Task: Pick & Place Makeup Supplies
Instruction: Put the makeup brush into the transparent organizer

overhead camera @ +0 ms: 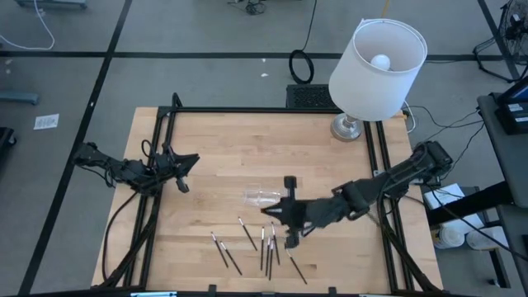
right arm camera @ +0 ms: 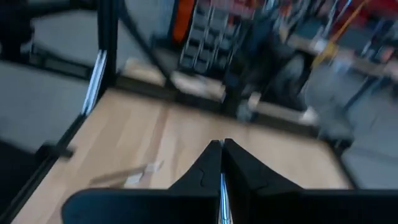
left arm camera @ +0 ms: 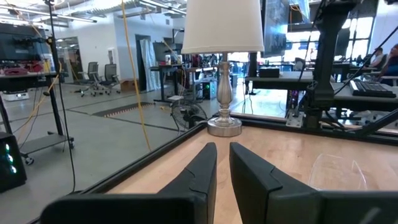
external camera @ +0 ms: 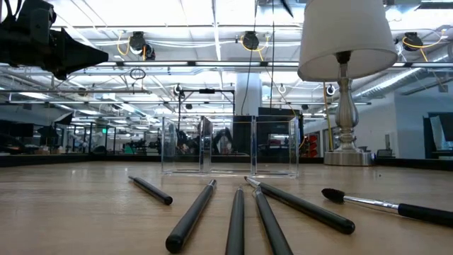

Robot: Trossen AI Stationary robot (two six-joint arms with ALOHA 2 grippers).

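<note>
Right claw (overhead camera: 289, 224) over the bench's near middle, fingers pressed together, holding nothing; view blurred. Left claw (overhead camera: 183, 172) waits at the left edge, fingers (left arm camera: 202, 171) slightly apart, holding nothing. Makeup sticks (overhead camera: 266, 247) lie scattered on the light wood bench (overhead camera: 214, 148) near its front edge, just in front of the clear tray (overhead camera: 262, 197). White-shaded lamp (overhead camera: 375, 70) at back right corner. Open office beyond, ceiling lights.

Grey floor (overhead camera: 206, 74), white-shaded lamp (overhead camera: 377, 59), ceiling strip lights (external camera: 177, 32), office chairs (left arm camera: 102, 74)
</note>
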